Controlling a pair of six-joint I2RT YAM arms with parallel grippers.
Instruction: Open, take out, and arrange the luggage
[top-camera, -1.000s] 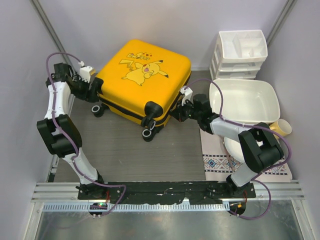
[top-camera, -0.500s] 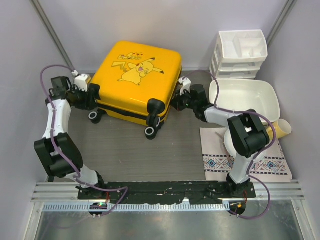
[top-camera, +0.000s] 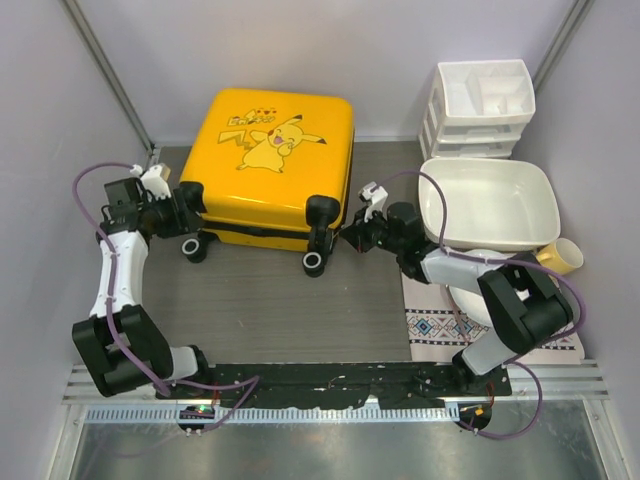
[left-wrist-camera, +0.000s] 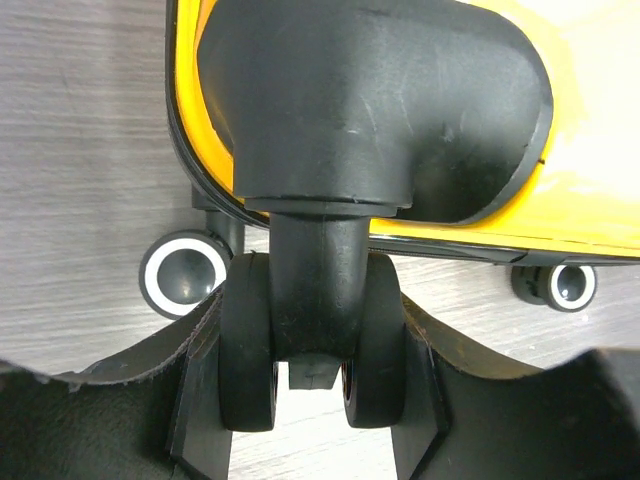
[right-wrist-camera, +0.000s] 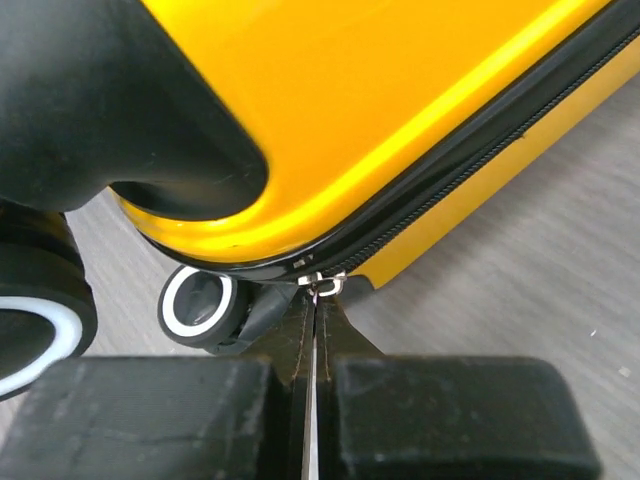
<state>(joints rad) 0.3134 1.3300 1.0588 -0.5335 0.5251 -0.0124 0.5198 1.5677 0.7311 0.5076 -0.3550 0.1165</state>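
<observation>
The luggage (top-camera: 275, 150) is a yellow hard-shell suitcase with a Pikachu print, lying flat at the back with its wheels toward me. My left gripper (top-camera: 192, 212) is at its near left corner. In the left wrist view it (left-wrist-camera: 312, 350) is shut on a black double caster wheel (left-wrist-camera: 370, 340), with a pad on each side. My right gripper (top-camera: 349, 238) is at the near right corner. In the right wrist view it (right-wrist-camera: 315, 320) is shut on the silver zipper pull (right-wrist-camera: 322, 286) of the black zipper band (right-wrist-camera: 450, 190). The lining is hidden.
A white drawer organizer (top-camera: 480, 105) stands at the back right. A white basin (top-camera: 490, 205) sits in front of it, over a patterned mat (top-camera: 440, 325). A pale yellow cup (top-camera: 562, 257) lies at the right. Grey walls close in on both sides.
The suitcase has turned counterclockwise and now sits square to the back wall. My left gripper has moved toward me, with both grippers still at its near corners.
</observation>
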